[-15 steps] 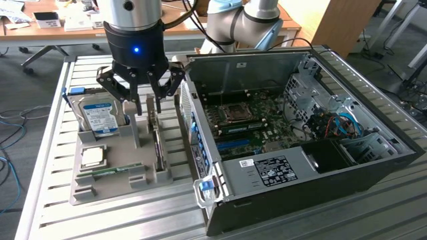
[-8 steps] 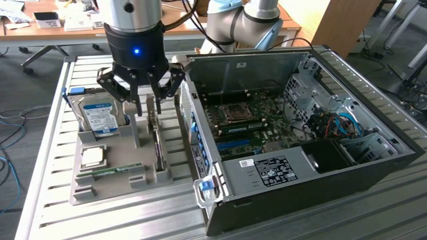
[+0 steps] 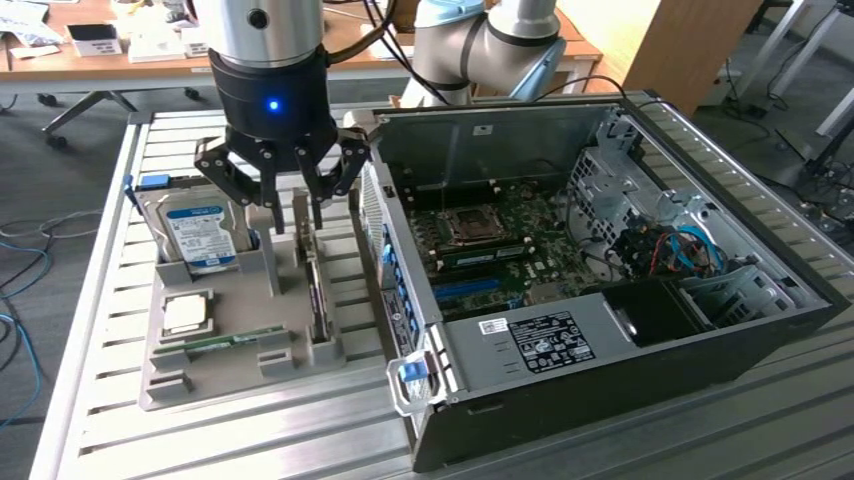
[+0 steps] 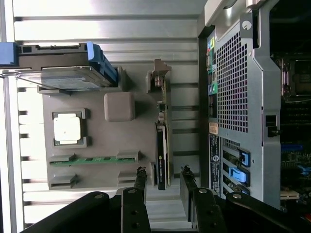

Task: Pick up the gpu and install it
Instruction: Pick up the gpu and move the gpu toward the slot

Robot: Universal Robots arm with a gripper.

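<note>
While the gpu (image 3: 316, 290) stands on its long edge in a slot along the edge of the grey holder tray (image 3: 220, 372) nearest the computer case (image 3: 627, 345), the gripper (image 3: 300, 212) hangs straight above it with its black fingers (image 3: 276, 215) pointing down. The claw is released: in the wrist view the two fingertips (image 4: 141, 175) stand apart on either side of one end of the card (image 4: 162, 145). A strip of tray seems to show between each pad and the board, so the card looks ungrasped, though that gap is hard to judge in the exterior view. The card's black cooler faces the middle of the tray, and its green board faces the case.

The tray lies on a slatted metal table (image 3: 174, 440), just beside the open case, which sits at the exterior view's right with its motherboard (image 3: 487, 245) exposed. At the tray's far corner, away from the case, a silver hard drive (image 3: 200, 235) with a blue-and-white label leans in a blue-edged cradle. A square processor (image 3: 187, 313) lies flat in a pocket near the tray's outer edge. A narrow green memory stick (image 3: 234, 340) rests across the tray's near end. A plain raised block (image 4: 119, 107) stands on the tray between the hard drive and the gpu.
</note>
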